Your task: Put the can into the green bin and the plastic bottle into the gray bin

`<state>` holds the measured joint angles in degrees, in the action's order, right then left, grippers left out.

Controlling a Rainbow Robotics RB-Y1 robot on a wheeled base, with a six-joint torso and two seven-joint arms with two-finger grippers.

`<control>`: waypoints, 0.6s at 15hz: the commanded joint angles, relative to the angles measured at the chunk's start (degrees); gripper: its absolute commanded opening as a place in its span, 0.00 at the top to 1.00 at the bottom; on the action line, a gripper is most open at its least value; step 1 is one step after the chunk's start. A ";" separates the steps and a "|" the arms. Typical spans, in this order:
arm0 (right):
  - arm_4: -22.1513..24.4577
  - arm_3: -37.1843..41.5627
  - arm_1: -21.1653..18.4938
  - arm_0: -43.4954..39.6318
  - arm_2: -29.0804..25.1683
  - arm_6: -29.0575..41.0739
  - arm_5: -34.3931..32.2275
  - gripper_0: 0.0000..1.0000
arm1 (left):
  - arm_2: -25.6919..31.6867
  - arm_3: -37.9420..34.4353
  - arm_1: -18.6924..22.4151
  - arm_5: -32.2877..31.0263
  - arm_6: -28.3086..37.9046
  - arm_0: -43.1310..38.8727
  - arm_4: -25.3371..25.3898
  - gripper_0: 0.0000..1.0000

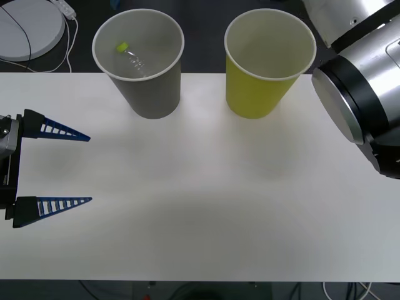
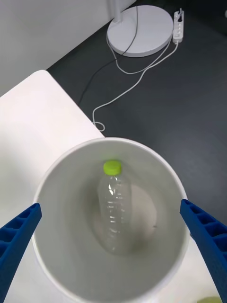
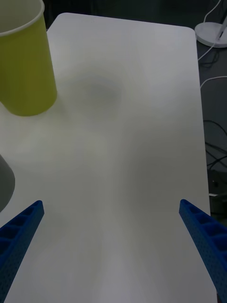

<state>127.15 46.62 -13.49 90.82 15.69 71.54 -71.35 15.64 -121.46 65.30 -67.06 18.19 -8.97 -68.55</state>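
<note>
plastic bottle [image 2: 113, 208] inside gray bin [image 1: 150, 94] | green bin [image 1: 256, 94] beside | both fingers spread, empty

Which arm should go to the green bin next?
Right, probably: the right gripper, jaws open, hangs above the gray bin, just beside the green bin. The left gripper, jaws open, sits at the table's far left side.

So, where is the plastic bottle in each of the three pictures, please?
Front view: the bottle lies inside the gray bin, at the upper left, green cap toward the far rim.
Right wrist view: the bottle sits mid-picture, inside the bin, between the right tool's open fingers.
Left wrist view: not in it.
Shared landmark: the gray bin.
</note>
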 commanded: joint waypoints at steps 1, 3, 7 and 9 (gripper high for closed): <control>-1.38 9.46 -4.70 -4.42 0.22 0.01 -5.11 0.00 | 0.00 0.00 0.00 0.00 0.00 0.00 0.00 0.00; -2.09 16.49 -7.87 -7.67 0.22 0.10 -7.57 0.00 | 0.00 0.00 0.00 0.00 0.00 0.00 0.00 0.00; -5.42 27.21 -13.40 -13.56 1.54 2.64 -8.01 0.00 | 0.00 0.00 0.00 0.00 0.00 0.00 0.00 0.00; -6.22 32.05 -15.78 -16.20 2.33 2.82 -8.01 0.00 | 0.00 0.00 0.00 0.00 0.00 0.00 0.00 0.00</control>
<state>121.32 76.91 -28.48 75.67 17.87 74.25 -79.38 15.64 -121.46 65.30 -67.06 18.19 -8.96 -68.55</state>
